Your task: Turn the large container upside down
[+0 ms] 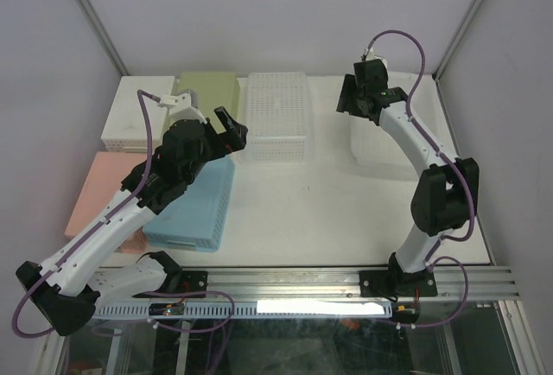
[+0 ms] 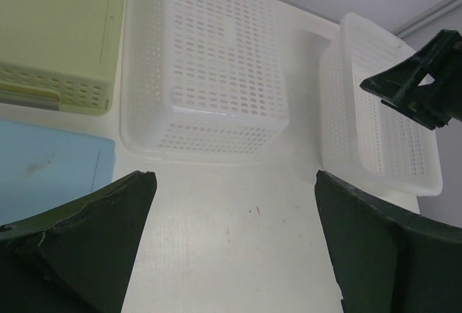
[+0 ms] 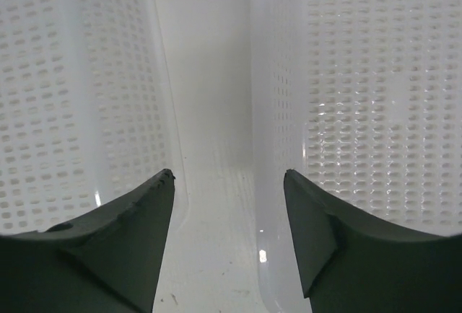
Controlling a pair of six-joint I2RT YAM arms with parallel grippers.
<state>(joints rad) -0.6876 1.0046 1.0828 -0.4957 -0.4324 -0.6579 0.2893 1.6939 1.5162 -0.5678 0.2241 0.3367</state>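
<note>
My right gripper (image 3: pixel 227 176) hangs released over the gap between the upright basket (image 3: pixel 375 111), seemingly the large one, on the right of the counter (image 1: pixel 328 211), and the middle basket (image 3: pixel 65 97), my left gripper (image 2: pixel 231 183) likewise released and empty, so I risk pinching the wrong wall.

Along the back of the table (image 1: pixel 311 219) stand, from left to right, a crate (image 1: pixel 130 116), a bin (image 1: pixel 212 92) and a large basket (image 1: pixel 276 116), each just beside the next. A tray (image 1: pixel 371 146) lies to the right of the large basket, set slightly nearer the front, with a narrow gap between the two. In front of the crate lies an upturned basket (image 1: pixel 99 189), and just to its right, in front of the bin, lies a low basket (image 1: pixel 194 211).
</note>
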